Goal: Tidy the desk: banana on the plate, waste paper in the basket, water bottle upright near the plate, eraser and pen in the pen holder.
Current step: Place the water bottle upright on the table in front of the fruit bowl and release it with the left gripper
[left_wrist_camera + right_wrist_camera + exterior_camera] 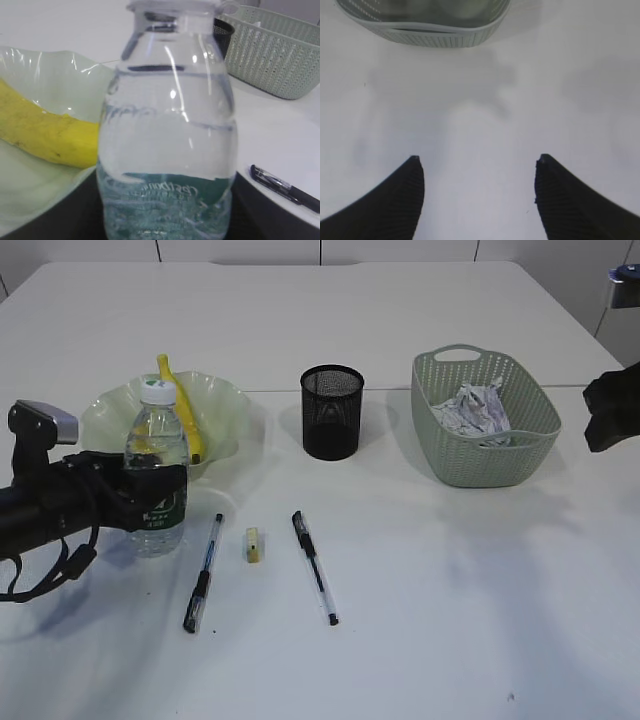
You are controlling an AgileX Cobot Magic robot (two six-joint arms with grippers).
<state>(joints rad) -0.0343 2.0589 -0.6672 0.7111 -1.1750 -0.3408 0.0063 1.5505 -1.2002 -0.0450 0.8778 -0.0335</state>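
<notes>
My left gripper (150, 495) is shut on the water bottle (155, 475), which stands upright on the table just in front of the pale green plate (105, 410). The bottle (167, 140) fills the left wrist view. The banana (182, 412) lies on the plate, also in the left wrist view (45, 135). Two pens (203, 572) (314, 566) and a small yellow eraser (254, 545) lie on the table. The black mesh pen holder (332, 412) stands at centre. Crumpled paper (480, 410) is in the green basket (445, 455). My right gripper (477, 172) is open and empty over bare table.
The basket's rim (425, 37) shows at the top of the right wrist view. The right arm (612, 405) hangs at the right edge of the exterior view. The table (450, 620) is white.
</notes>
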